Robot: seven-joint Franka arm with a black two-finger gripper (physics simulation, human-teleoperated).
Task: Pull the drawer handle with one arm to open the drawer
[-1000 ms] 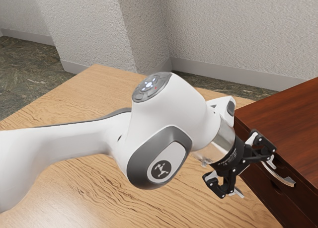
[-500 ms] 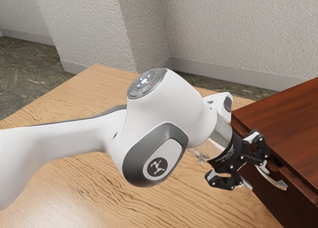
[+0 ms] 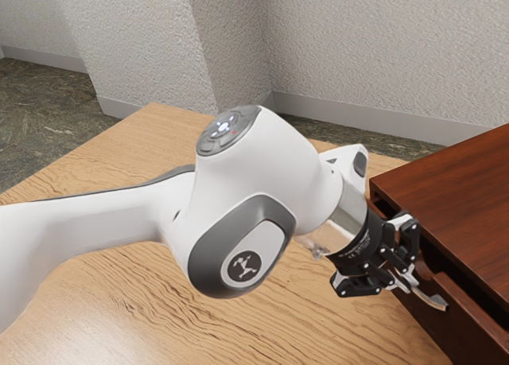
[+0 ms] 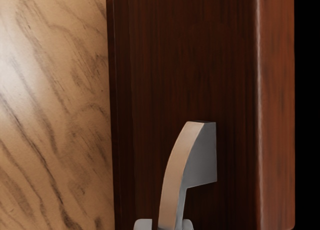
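We have fingers [image 3: 410, 239] clamped across the handle [image 3: 427, 295], arm [image 3: 254, 190] low over the bench [image 3: 119, 301], so a straight pull should slide the drawer [image 3: 469, 309] out.

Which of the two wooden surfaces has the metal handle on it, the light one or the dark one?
The dark reddish drawer carries the handle; the pale table only borders it.

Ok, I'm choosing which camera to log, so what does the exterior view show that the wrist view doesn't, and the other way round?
Exterior view: the white arm, the gripper closed on the handle, the cabinet's top, walls and floor. Wrist view: a close look at the handle's curved post meeting the drawer front. Both: handle, dark wood drawer front, light wooden table.
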